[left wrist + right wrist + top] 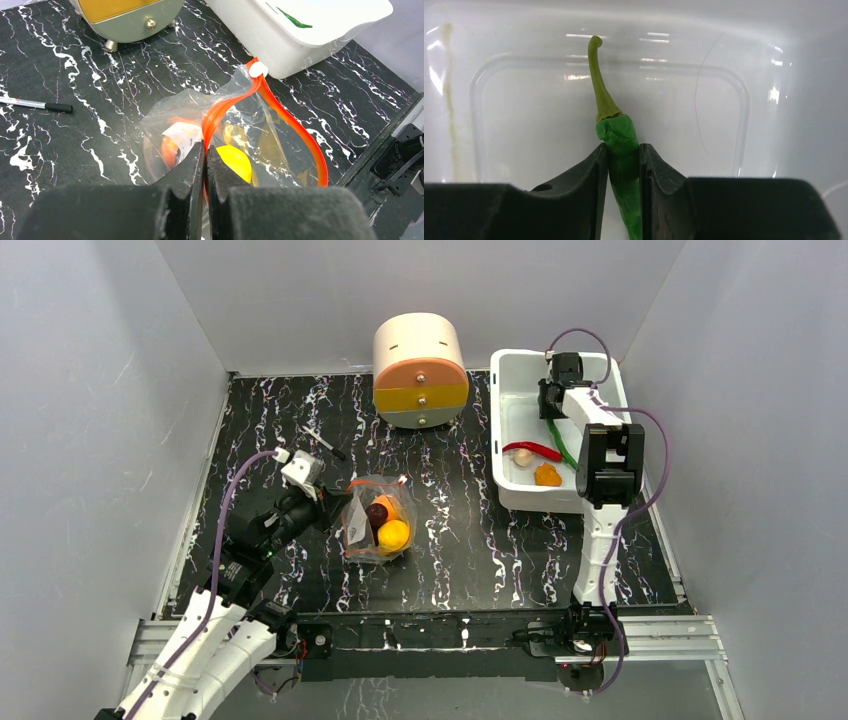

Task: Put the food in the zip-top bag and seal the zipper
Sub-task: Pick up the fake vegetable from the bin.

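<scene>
The zip-top bag (378, 525) lies mid-table with its mouth gaping. Inside it are a yellow lemon (235, 162), an orange fruit (170, 150) and a dark maroon piece (377, 513). My left gripper (205, 147) is shut on the near edge of the orange-red zipper (295, 125). The zipper's white slider (258, 70) sits at the far end. In the white tub (505, 390) my right gripper (623, 147) is shut on the green chili (621, 135), just below its stem. A red chili (533, 450), a beige bulb (522, 457) and an orange fruit (547, 476) lie in the tub's near half.
A round cream cabinet with orange and yellow drawers (420, 370) stands at the back, left of the tub. A pen (37, 104) lies on the black marbled tabletop to the left of the bag. Grey walls close in on both sides.
</scene>
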Controlling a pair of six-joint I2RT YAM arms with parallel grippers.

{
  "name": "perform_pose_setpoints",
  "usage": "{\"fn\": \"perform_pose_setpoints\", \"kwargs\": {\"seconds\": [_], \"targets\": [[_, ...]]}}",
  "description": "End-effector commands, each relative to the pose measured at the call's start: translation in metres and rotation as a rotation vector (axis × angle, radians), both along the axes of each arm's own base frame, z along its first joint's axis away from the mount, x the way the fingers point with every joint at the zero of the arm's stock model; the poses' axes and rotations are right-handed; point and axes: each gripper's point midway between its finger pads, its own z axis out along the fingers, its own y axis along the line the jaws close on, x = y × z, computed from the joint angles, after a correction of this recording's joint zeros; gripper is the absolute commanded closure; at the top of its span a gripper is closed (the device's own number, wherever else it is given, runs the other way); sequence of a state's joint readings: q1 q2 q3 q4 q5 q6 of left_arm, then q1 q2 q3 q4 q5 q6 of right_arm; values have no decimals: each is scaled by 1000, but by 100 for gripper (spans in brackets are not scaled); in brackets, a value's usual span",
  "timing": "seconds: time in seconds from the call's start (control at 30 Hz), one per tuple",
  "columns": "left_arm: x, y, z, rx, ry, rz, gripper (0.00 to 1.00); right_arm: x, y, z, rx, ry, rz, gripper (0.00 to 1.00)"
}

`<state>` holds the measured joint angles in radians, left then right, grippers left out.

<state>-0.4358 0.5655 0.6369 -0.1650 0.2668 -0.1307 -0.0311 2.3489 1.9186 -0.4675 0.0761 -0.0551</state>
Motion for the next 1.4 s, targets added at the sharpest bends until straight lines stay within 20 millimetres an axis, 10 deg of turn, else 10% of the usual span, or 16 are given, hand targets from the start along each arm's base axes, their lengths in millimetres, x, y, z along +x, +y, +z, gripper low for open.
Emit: {"fn": "perform_pose_setpoints", "kwargs": {"seconds": [0.0, 0.63, 0.83, 1.37], "targets": [[1, 4, 9, 0, -41, 18, 100, -2, 13, 70, 70, -133, 13, 91], [1, 0, 4, -46, 17, 32, 100, -66, 42, 197, 230, -365, 26, 91], [-3, -8, 17, -117, 103, 23, 100, -93, 58, 278, 277, -620, 114, 91], [0, -26, 65, -266, 227, 22, 100, -221, 204, 412, 588, -932, 647, 87]]}}
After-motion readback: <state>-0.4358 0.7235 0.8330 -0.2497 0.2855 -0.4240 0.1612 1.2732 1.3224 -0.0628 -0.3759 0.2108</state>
